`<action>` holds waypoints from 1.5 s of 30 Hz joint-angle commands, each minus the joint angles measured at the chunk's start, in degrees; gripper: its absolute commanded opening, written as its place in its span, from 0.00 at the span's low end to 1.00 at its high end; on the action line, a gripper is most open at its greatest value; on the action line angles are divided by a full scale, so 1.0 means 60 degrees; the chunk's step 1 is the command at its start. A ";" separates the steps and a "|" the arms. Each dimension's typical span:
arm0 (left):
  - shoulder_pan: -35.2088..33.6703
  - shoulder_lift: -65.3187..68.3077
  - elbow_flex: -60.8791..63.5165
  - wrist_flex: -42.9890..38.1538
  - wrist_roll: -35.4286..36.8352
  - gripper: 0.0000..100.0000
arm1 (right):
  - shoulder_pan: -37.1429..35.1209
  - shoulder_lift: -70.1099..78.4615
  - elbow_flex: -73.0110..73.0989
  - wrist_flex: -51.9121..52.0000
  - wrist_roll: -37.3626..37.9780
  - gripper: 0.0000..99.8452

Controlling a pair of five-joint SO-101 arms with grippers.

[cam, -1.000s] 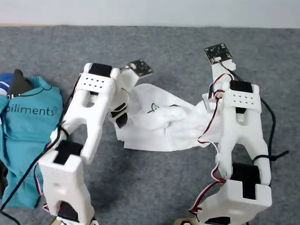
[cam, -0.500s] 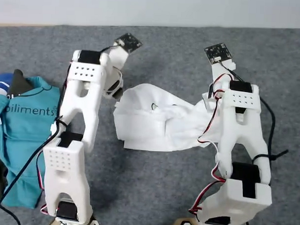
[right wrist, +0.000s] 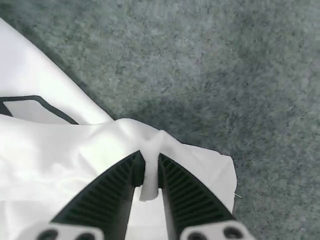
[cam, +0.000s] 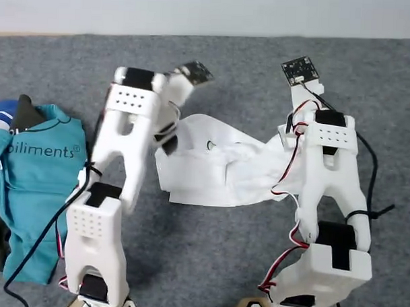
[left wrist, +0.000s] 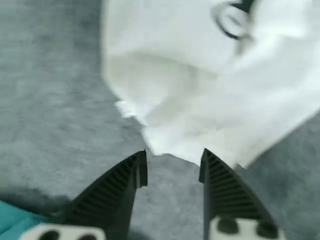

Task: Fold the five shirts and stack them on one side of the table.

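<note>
1. Crucially, the left tool (left wrist: pixel 172 160), spread and empty, sits just short of one end of the white shirt (cam: pixel 218 171), which lies crumpled, its long axis running across to the right tool (right wrist: pixel 150 161).
2. That right tool is clenched on a pinch of the shirt's opposite edge.
3. The cloth is limp and thin, on a fuzzy grey bench (cam: pixel 221 262).

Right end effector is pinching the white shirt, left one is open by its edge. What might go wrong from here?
1. The right end effector grips just a thin ridge of the white shirt; a hard pull may slip it free.
2. The open left end effector sits at the hem, mostly over bare table; closing there might miss or catch one layer.
3. The shirt lies bunched, so folding now likely traps creases.
</note>
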 commanded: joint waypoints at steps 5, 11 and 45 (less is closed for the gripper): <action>0.0103 -0.0176 0.1077 -0.1055 -0.0396 0.18 | 0.0168 -0.0081 -0.0557 -0.0095 -0.0044 0.01; -0.0220 0.0410 0.0857 -0.2022 -0.0352 0.18 | 0.0168 -0.0125 -0.0557 -0.0081 -0.0044 0.01; 0.0088 -0.0835 -0.2117 0.0278 -0.0352 0.00 | 0.0125 -0.0491 -0.2022 0.1824 -0.0073 0.01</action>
